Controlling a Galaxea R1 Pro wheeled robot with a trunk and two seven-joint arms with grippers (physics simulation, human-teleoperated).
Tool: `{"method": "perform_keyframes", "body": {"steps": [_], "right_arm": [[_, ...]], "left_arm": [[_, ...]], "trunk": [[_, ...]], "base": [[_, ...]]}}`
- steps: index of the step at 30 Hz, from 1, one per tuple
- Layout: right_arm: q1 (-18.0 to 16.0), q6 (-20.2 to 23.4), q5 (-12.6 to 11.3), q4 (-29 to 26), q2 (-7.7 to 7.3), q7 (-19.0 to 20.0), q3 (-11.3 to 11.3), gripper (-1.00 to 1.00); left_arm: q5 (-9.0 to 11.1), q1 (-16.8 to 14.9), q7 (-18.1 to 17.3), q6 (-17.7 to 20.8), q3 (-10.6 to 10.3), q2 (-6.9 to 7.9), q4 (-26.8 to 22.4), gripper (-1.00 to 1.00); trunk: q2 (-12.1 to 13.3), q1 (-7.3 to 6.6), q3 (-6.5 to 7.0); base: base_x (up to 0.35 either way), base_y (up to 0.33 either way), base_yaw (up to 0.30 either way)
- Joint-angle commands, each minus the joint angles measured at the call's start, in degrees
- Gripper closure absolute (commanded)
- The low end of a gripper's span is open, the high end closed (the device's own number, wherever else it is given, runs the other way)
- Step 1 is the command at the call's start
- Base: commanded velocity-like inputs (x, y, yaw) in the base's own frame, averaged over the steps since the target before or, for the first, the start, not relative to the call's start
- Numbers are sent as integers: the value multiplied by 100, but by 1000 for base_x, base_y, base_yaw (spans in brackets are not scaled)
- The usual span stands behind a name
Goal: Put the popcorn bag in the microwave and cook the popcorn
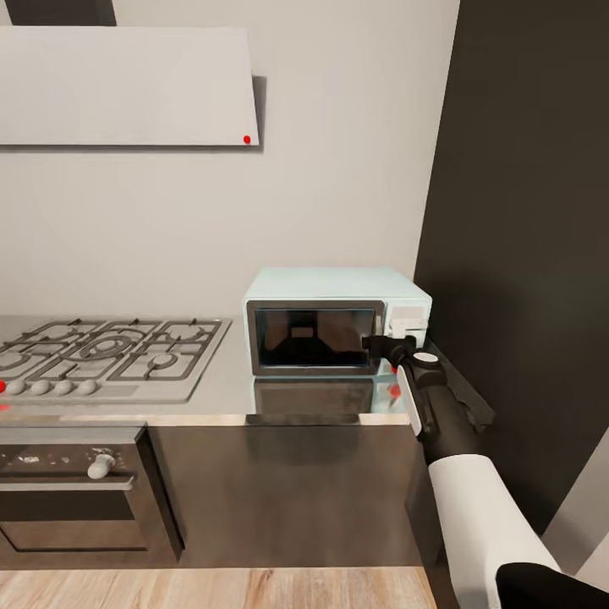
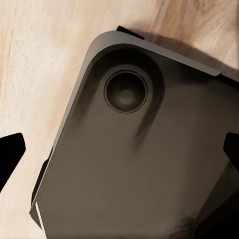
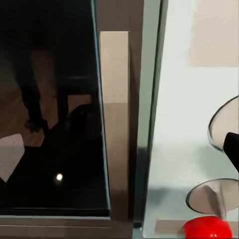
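The pale mint-blue microwave [image 1: 338,292] stands on the grey countertop [image 1: 224,385] at its right end, with the dark glass door shut. My right gripper [image 1: 375,342] is up against the door's right edge, beside the control panel. In the right wrist view the gripper [image 3: 119,152] is open, with the door's beige handle strip [image 3: 115,99] between its fingers. The dark glass [image 3: 50,99] lies on one side and the panel with knobs and a red dot [image 3: 206,228] on the other. My left gripper [image 2: 119,152] hangs open over the robot's dark base. The popcorn bag is out of view.
A grated gas hob [image 1: 101,355] lies left of the microwave, with a dark built-in oven [image 1: 72,486] under it. A white hood [image 1: 127,85] hangs above. A tall dark panel [image 1: 524,211] closes the right side. Wood floor [image 1: 211,588] runs below the cabinets.
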Motion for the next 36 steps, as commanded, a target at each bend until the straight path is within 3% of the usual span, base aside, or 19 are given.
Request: {"method": "perform_keyframes", "body": {"steps": [1, 32, 33, 36], "right_arm": [[-4, -30, 59, 49, 6, 26, -13, -100], [-4, -185, 50, 247, -3, 32, -13, -100], [-4, -191, 48, 247, -3, 33, -13, 100], [-4, -194, 47, 247, -3, 34, -13, 100]], "left_arm": [[6, -1, -5, -10, 24, 0, -2, -100], [6, -1, -3, -10, 24, -3, -2, -100], [6, -1, -4, -10, 26, -6, -2, -100], [6, -1, -5, -10, 25, -8, -2, -100]], "trunk": [[-3, 2, -6], [-3, 2, -6], [-3, 2, -6], [-3, 2, -6]], "base": [[149, 0, 0], [14, 0, 0], [6, 0, 0], [2, 0, 0]]}}
